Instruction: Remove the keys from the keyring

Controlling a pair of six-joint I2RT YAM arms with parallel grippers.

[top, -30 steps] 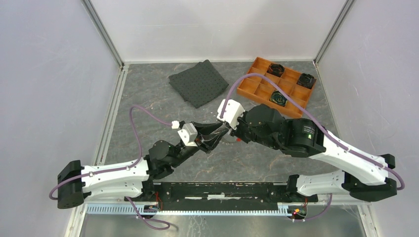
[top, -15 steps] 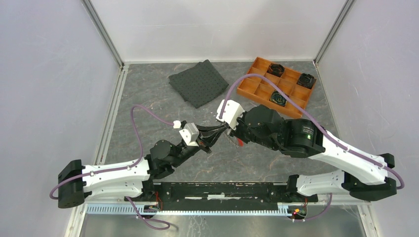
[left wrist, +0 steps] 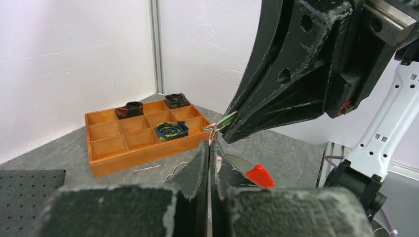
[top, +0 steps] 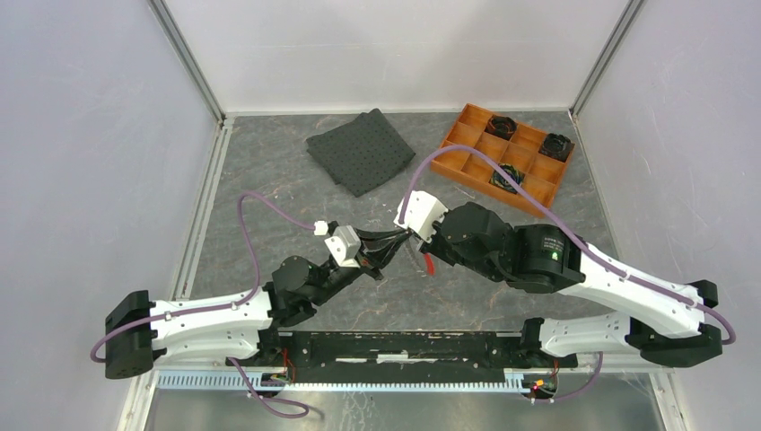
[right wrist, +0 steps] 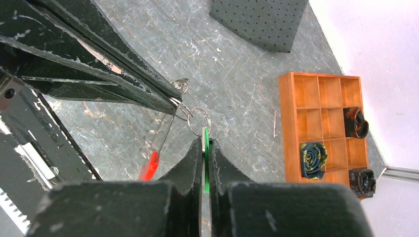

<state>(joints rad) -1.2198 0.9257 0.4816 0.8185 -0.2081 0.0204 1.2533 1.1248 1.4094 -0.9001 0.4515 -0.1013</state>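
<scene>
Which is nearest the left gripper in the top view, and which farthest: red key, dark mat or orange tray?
1. red key, just right of the left gripper
2. dark mat, behind it, slightly left
3. orange tray, at the back right

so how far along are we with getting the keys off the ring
Done: nothing is off yet; both keys look threaded on the keyring. In hand: the left tool is shut on the keyring and the right tool is shut on the green key, the red key dangling below. Left: work the green key off, then the red one.
</scene>
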